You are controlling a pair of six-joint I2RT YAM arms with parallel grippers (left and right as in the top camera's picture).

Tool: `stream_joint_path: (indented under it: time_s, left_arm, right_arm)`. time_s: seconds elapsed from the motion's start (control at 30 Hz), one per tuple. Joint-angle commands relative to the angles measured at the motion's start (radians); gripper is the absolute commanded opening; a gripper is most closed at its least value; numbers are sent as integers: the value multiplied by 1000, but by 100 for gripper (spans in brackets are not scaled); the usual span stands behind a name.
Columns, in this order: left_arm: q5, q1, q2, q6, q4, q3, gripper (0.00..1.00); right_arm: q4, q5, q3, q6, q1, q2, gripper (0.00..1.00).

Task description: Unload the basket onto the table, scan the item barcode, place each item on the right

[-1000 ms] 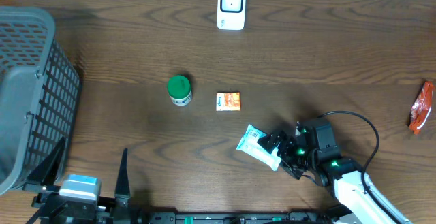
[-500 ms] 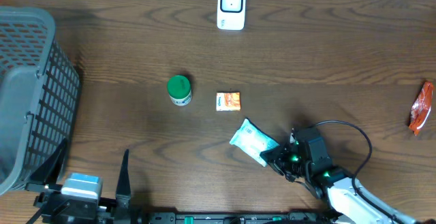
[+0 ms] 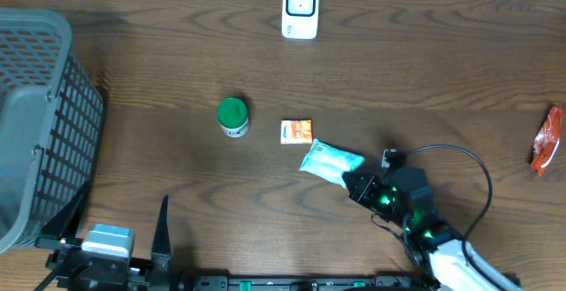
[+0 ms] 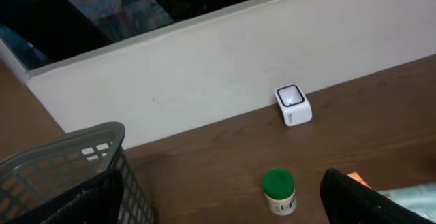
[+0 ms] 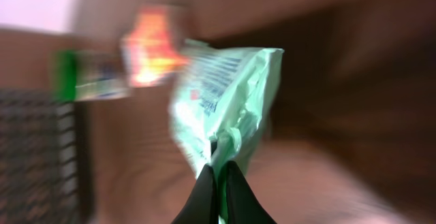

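The item is a pale green plastic packet (image 3: pixel 330 161) (image 5: pixel 225 94), lifted just right of the small orange packet (image 3: pixel 296 132). My right gripper (image 3: pixel 355 183) (image 5: pixel 218 173) is shut on the packet's crimped end, with the black fingertips pinching the film. The right wrist view is blurred by motion, and no barcode can be made out. At the far edge of the table stands the white scanner (image 3: pixel 300 9) (image 4: pixel 293 105). My left gripper (image 3: pixel 119 210) (image 4: pixel 218 200) stays open and empty at the near left, beside the basket.
A grey mesh basket (image 3: pixel 40 123) (image 4: pixel 61 176) fills the left side. A green-lidded white jar (image 3: pixel 233 117) (image 4: pixel 279 191) stands left of the orange packet. A red packet (image 3: pixel 548 139) lies at the far right edge.
My right gripper has gone from open to shut on the green packet and carried it up and left toward the orange packet, turning it. The left arm has not moved.
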Motion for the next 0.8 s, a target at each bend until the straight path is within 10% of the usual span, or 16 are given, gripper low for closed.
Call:
stream_joint_path:
  time_s: [0.0,0.27,0.4,0.43,0.77]
  left_arm:
    - [13,-6,-8,5,-4,0,93]
    - [13,-6,-8,5,-31,0,92]
    - [13,-6,-8,5,-31,0,93]
    - [13,-6,-8,5,-31,0,92]
    - [13,-6,-8,5,-35,0,92]
  right_arm:
    - [27,-174,52,-83,-13,-126,2]
    - [-114,-194,59,-84,-42,-262,4]
    - [-349,-178,59,-34,-36,-227,95]
    - [-386,-177,58,-22,-27,-212,99]
    - [-350,114,58,206,68,3,99]
